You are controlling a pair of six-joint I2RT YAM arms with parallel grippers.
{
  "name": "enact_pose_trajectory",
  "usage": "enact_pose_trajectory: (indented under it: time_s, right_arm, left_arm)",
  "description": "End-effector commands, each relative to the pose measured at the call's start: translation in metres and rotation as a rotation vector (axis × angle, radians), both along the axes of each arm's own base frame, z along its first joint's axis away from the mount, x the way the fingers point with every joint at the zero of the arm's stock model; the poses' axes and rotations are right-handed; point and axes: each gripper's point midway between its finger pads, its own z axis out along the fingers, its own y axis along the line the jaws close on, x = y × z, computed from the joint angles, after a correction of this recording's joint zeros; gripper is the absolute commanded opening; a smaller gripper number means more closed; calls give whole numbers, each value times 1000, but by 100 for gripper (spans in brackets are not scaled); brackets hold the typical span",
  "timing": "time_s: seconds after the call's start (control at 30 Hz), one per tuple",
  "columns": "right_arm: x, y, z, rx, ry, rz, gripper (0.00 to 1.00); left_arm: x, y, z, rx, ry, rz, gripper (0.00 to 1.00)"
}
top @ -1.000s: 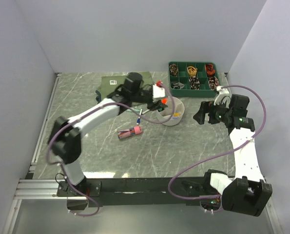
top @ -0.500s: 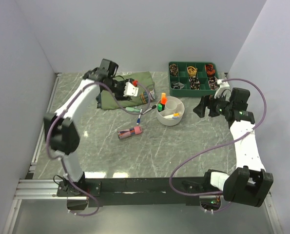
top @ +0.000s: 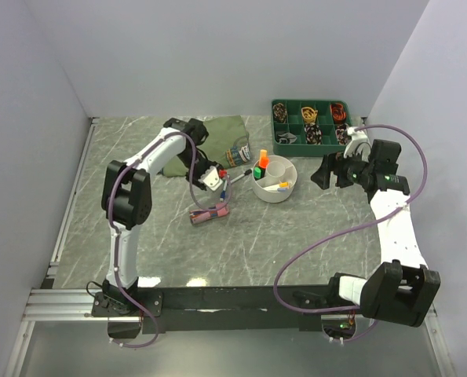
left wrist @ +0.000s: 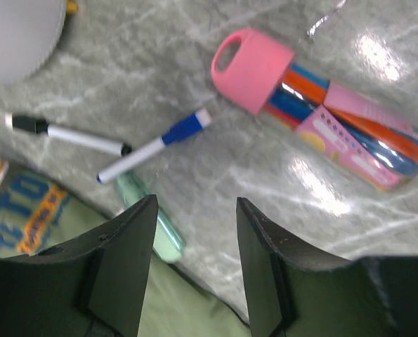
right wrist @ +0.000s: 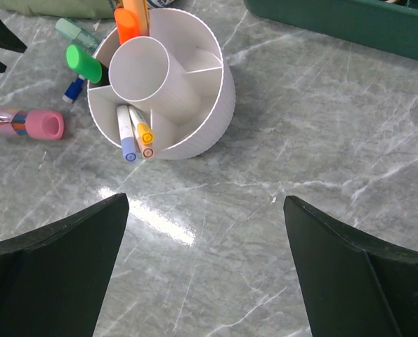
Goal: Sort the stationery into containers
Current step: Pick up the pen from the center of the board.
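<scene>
Left gripper (left wrist: 194,207), jaws half-spread and empty, hovered over the table (left wrist: 230,182) near the blue-capped pen (left wrist: 152,146), which lay outside the white tub (top: 274,196), almost touching the black-capped pen (left wrist: 68,135) and close to the mint marker (left wrist: 165,235), so a careless close risked nudging or pinching a neighbour too.

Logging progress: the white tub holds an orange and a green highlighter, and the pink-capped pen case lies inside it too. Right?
No. The right wrist view shows the pink-capped pen case lying on the table beside the white tub, not inside it. The orange highlighter and green highlighter stand in the tub.
</scene>
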Motion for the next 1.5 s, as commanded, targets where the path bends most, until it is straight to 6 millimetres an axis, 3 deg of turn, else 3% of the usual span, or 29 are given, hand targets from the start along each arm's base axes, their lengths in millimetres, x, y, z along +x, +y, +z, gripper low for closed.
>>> enact_pose_trajectory:
  time_s: [0.0,0.17,0.4,0.7,0.93,1.2,1.47]
  right_arm:
    - [1,-1,6,-15,-35,15,100]
    - [1,-2,0,-23,-21,25,100]
    - [6,-2,4,-26,-24,39,100]
    - [6,-3,-1,-16,-15,32,100]
    - [3,-5,-2,-29,-12,22,100]
    - [2,-8,1,-36,-14,14,100]
    - [-4,-11,-4,-47,8,24,100]
  left_arm:
    - [5,-31,-2,-120,-248,-432,54]
    - [8,-50,-18,-131,-292,-486,54]
    - [16,-56,-48,-102,-332,-521,54]
    - [21,-71,-63,-116,-366,-542,54]
    - [5,-62,-76,-55,-294,-614,46]
    - [-27,-36,-90,65,-117,-698,39]
    - [-50,-37,-105,101,-50,-753,38]
